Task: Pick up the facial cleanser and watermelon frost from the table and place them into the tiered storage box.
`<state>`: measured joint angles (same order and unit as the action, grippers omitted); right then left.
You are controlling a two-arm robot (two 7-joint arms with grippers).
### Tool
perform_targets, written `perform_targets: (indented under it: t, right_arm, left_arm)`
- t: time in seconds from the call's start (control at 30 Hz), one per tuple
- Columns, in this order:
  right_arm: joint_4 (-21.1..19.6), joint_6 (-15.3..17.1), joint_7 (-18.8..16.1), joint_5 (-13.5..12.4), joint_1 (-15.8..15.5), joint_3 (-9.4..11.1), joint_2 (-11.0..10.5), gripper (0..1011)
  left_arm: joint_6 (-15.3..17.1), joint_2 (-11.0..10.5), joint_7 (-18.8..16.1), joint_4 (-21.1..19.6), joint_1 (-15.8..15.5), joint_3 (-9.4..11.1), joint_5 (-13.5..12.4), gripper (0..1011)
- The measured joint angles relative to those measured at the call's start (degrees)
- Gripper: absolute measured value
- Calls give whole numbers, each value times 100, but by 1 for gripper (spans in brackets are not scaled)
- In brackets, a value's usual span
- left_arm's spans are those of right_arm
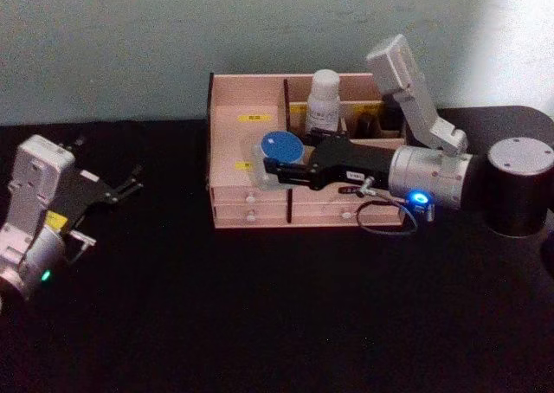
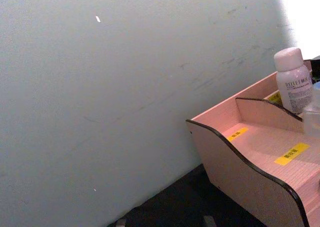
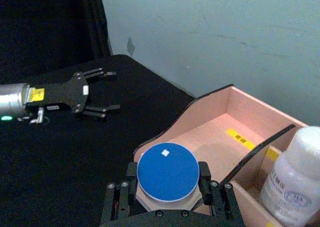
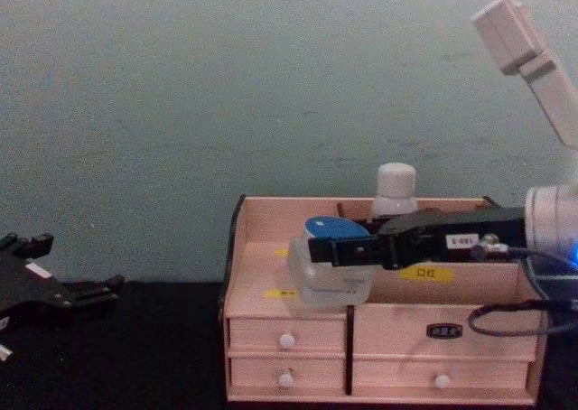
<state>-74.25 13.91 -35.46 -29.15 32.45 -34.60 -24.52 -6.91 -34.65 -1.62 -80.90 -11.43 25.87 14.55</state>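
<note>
**Right end effector grips the blue-lidded jar at the box**

Head view: the right end effector (image 1: 275, 166) is clamped on a blue-lidded jar (image 1: 281, 145) over the front left tier of the tiered storage box (image 1: 235, 99). A white bottle (image 1: 325, 94) stands upright in a rear compartment. The left end effector (image 1: 121, 185) is well off to the left over the dark surface (image 1: 260, 306), its fingers spread wide.

Left wrist view: the box's curved side wall (image 2: 240, 172) is in front, and the bottle (image 2: 295, 79) stands beyond a divider.

Right wrist view: the jar's lid (image 3: 167, 172) lies between the gripping fingers (image 3: 215, 189). The left end effector (image 3: 107, 90) is far off, its fingers splayed.

Chest view: the jar (image 4: 330, 274) is just above the drawers. I cannot tell whether it touches the tier.
</note>
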Motion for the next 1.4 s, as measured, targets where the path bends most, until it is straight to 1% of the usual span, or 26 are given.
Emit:
perform_targets:
  t: [0.37, 0.77, 0.9, 1.1, 1.4]
  right_arm:
    - [732, -94, -51, 37, 455, -119, 395, 728]
    - [1299, -114, -73, 124, 780, -186, 698, 728]
    - [1429, -114, -73, 144, 847, -189, 772, 728]
    - [1729, -114, -74, 169, 970, -180, 941, 728]
    - [2001, -107, -79, 229, 1082, -165, 1084, 728]
  left_arm:
    - [0, 0, 0, 0, 0, 0, 0, 1001]
    - [0, 0, 0, 0, 0, 0, 0, 1001]
    - [0, 0, 0, 0, 0, 0, 0, 1001]
    - [0, 0, 0, 0, 0, 0, 0, 1001]
    - [0, 0, 0, 0, 0, 0, 0, 1001]
